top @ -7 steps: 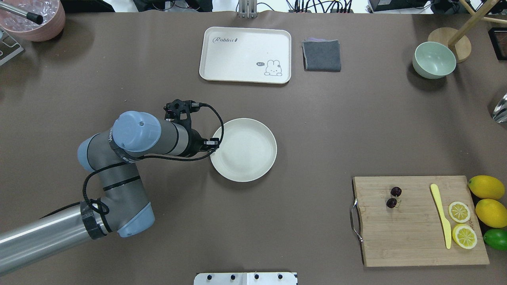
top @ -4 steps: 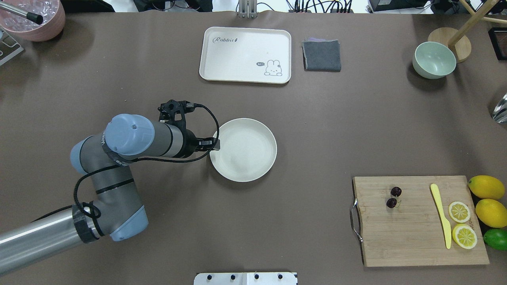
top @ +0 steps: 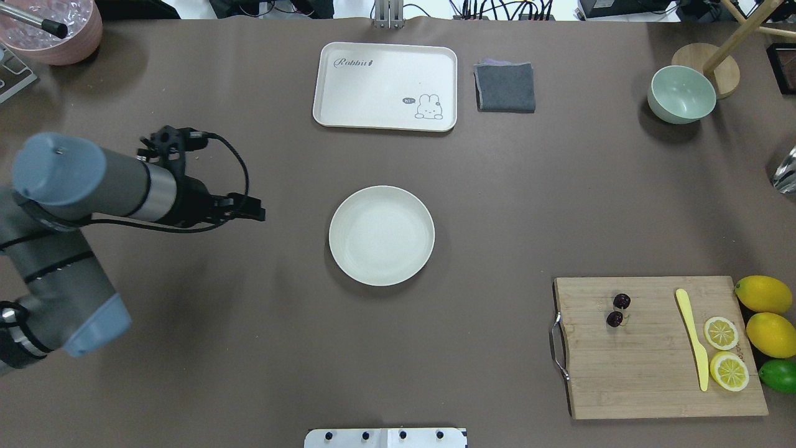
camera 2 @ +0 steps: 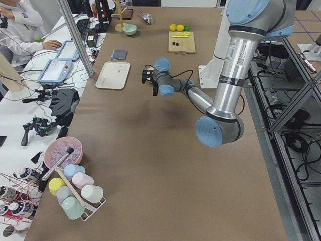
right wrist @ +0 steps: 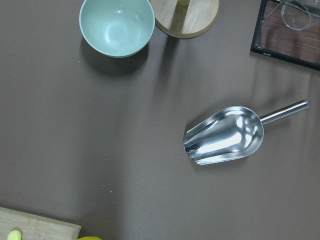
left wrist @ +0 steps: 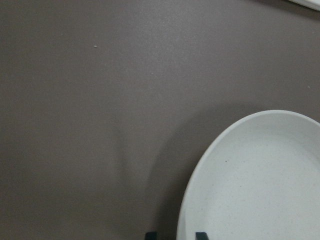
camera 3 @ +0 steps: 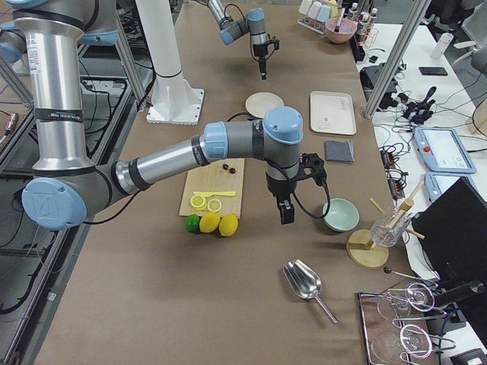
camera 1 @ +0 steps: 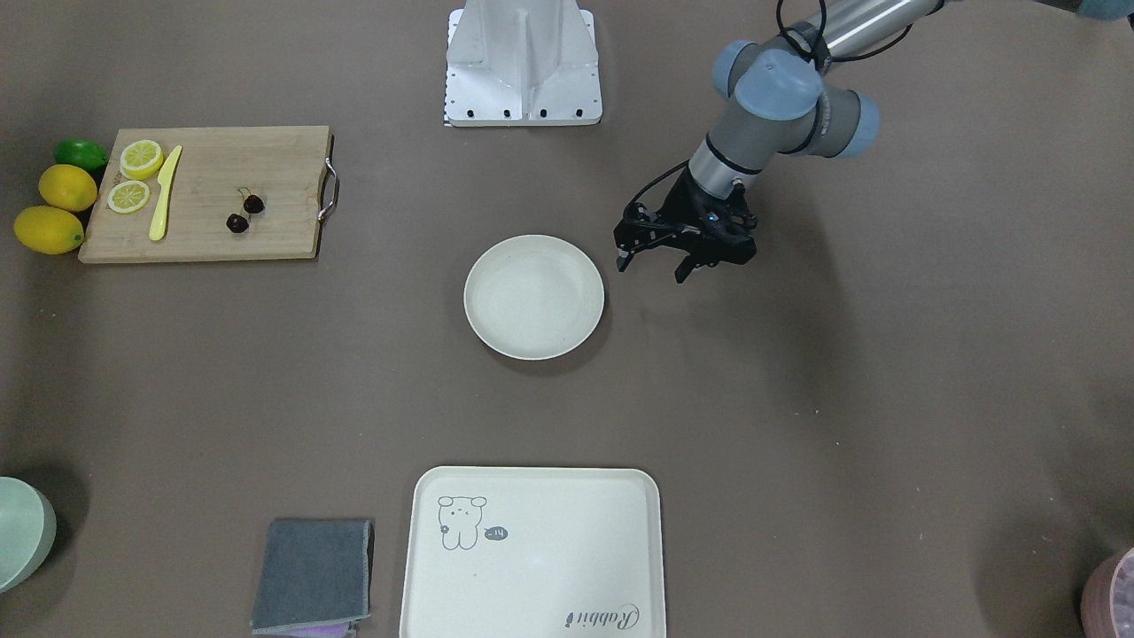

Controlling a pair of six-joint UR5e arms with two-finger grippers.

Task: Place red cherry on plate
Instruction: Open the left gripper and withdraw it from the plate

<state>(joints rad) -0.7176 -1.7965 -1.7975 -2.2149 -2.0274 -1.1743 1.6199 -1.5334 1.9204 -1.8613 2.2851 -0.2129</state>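
The red cherry (top: 621,301) is a dark pair lying on the wooden cutting board (top: 653,373) at the right front, also visible in the front-facing view (camera 1: 237,222). The plate (top: 381,235) is round, cream-white and holds nothing at the table's middle (camera 1: 534,297). My left gripper (top: 260,215) hovers left of the plate, apart from it, open with nothing between its fingers (camera 1: 623,260). The left wrist view shows part of the plate's rim (left wrist: 200,170). My right gripper (camera 3: 287,217) hangs past the board near the green bowl with nothing between its fingers, seen only from the side, so I cannot tell whether it is open or closed.
A yellow knife (top: 693,336), lemon slices (top: 721,333), whole lemons (top: 763,294) and a lime (top: 778,375) sit at the board. At the back are a cream tray (top: 385,74), a grey cloth (top: 505,87) and a green bowl (top: 681,93). A metal scoop (right wrist: 225,135) lies under my right wrist.
My left arm has pulled back to the left, taking its gripper from the plate's left rim to well clear of it. The plate and the cherry have not moved.
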